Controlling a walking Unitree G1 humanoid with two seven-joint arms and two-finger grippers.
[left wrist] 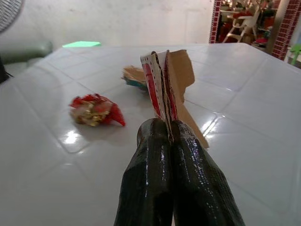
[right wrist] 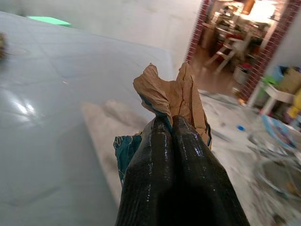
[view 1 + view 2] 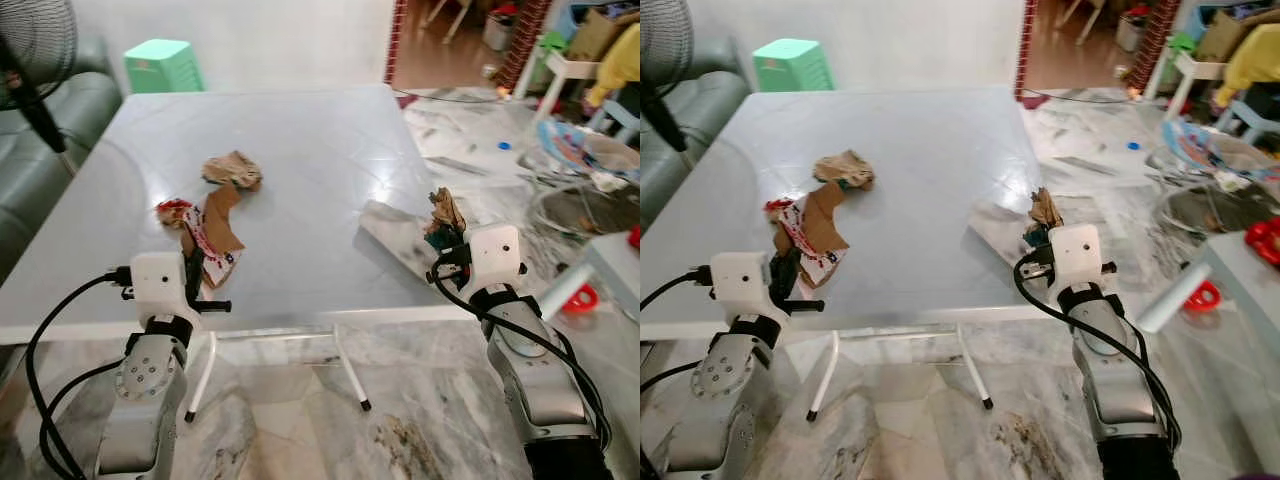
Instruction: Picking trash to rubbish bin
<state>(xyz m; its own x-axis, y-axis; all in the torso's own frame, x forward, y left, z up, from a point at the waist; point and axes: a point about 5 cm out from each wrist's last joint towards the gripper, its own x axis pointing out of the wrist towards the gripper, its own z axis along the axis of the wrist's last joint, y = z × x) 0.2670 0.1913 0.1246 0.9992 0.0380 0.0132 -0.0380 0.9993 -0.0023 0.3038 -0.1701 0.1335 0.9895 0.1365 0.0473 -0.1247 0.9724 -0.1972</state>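
Observation:
My left gripper (image 3: 196, 262) is shut on a torn red-and-white cardboard carton (image 3: 213, 228) near the front left of the grey table (image 3: 310, 130); the wrist view has the carton (image 1: 167, 80) standing up from the fingertips (image 1: 155, 129). A crumpled red wrapper (image 3: 172, 210) lies beside it, and a brown paper wad (image 3: 233, 170) sits further in. My right gripper (image 3: 441, 243) is shut on a crumpled brown-and-teal paper (image 3: 447, 211) at the table's front right corner, seen close up as the paper (image 2: 174, 94) above the pressed fingers (image 2: 160, 141).
A green stool (image 3: 160, 65) stands behind the table, with a fan (image 3: 35, 40) and dark sofa (image 3: 40, 140) on the left. The marble floor to the right holds a metal frame (image 3: 585, 210), scattered clutter and a red object (image 3: 580, 298).

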